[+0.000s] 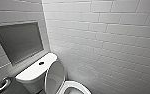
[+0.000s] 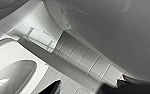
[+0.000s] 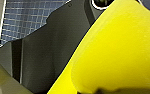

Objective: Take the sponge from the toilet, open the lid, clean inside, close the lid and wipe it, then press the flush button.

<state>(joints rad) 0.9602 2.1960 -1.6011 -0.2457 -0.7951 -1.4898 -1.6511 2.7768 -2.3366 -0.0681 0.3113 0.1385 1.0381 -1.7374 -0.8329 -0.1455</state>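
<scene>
Bright yellow small sponge block (image 3: 121,47) sits clenched in the right claw (image 3: 108,90). White glossy ceramic toilet (image 1: 31,78) with smooth white oval lid (image 1: 55,76) raised, small dark round flush button (image 1: 41,63) on tank top (image 1: 28,71); left claw (image 2: 91,88) grip cannot be told

The head view is taken from high up, faced down toward the corner of the tiled walls (image 1: 103,37), with the toilet (image 1: 33,75) and its raised lid (image 1: 54,76) kept at the lower edge. The left wrist view is set very close to the toilet's white ceramic (image 2: 8,53) and the tiles (image 2: 86,58), both shared with the head view. The right wrist view is held right against the sponge (image 3: 121,50), with blue gridded tiling (image 3: 26,17) seen well beyond.
</scene>
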